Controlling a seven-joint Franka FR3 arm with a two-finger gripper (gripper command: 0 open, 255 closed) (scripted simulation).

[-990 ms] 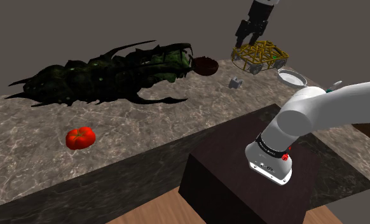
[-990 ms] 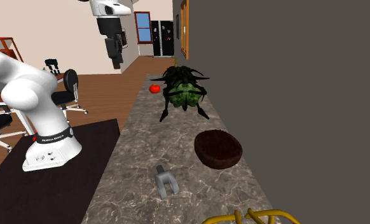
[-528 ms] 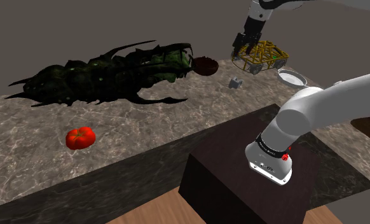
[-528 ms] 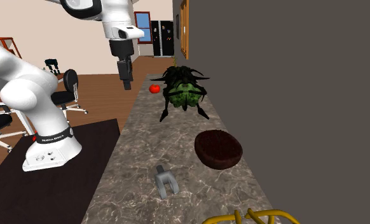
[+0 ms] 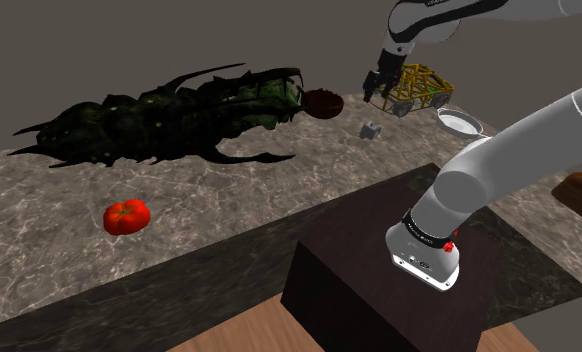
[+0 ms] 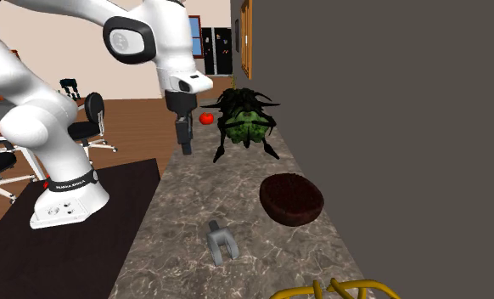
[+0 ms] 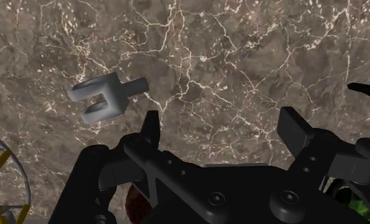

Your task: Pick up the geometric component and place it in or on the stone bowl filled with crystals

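Where a second ago the gripper (image 6: 186, 146) hung high above the stand, it has now come down over the counter's (image 6: 173, 200) near edge, and in the shoulder view it (image 5: 374, 90) sits lower, against the yellow frame (image 5: 414, 88). Its fingers (image 7: 290, 127) are spread and hold nothing. The grey component (image 7: 104, 97) lies flat on the counter where it was, off to one side of the gripper (image 7: 222, 121) and not between the fingers. The dark bowl (image 6: 291, 198) stands unmoved near the component (image 6: 222, 241), toward the wall.
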